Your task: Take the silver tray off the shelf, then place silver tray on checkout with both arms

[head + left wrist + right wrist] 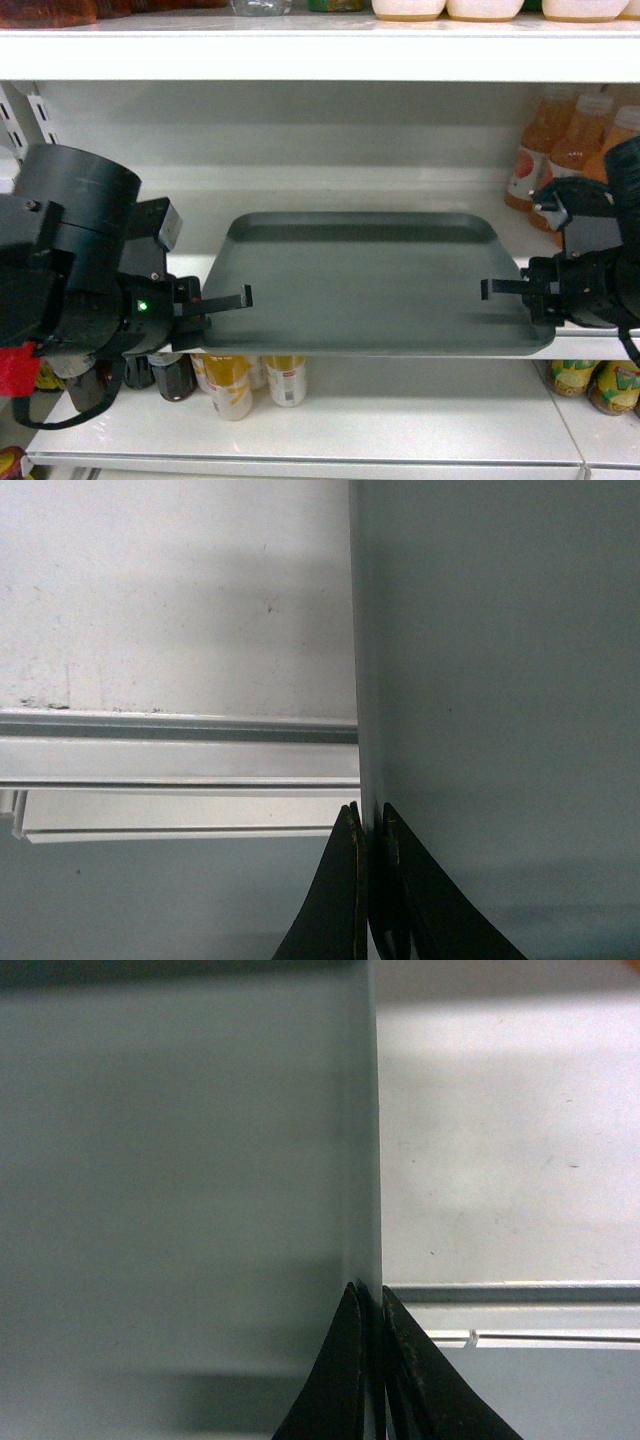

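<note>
- Black jaws of the left gripper are pinched onto the silver tray at its left rim; the right gripper is clamped likewise on the right rim.
- Held between both, the tray sits level at the shelf front, overhanging the bottles below.
- It looks stiff, thin and smooth, probably light but slippery; opposite rim midpoints suit it.
- Wrist views show each rim between the jaws; only the head view shows the whole tray.
</note>
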